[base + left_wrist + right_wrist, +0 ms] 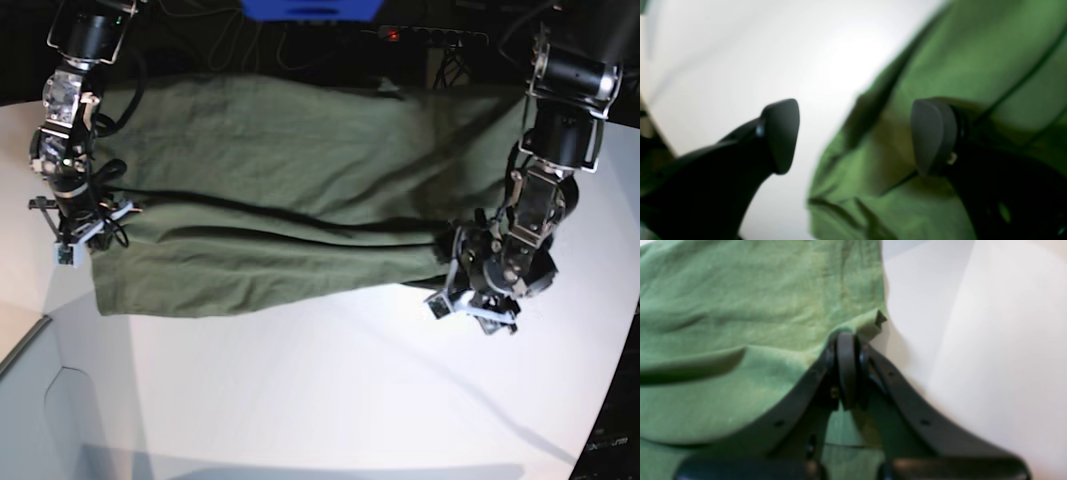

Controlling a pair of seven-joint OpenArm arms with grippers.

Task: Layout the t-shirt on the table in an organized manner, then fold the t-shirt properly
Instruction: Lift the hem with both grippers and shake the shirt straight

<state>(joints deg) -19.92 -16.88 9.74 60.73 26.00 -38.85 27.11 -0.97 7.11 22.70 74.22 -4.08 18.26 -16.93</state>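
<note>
White table (300,400) lies bare in front; beyond it the olive t-shirt (300,200) stretches long-axis side to side. The right gripper (848,340) pinches a hem corner shut — likely anchoring that end — while the left gripper (855,136) gapes wide, empty, at the opposite edge, probably about to grasp.

White table, green shirt

The glossy table (330,400) carries the t-shirt (300,190), spread wide across its far half.
</note>
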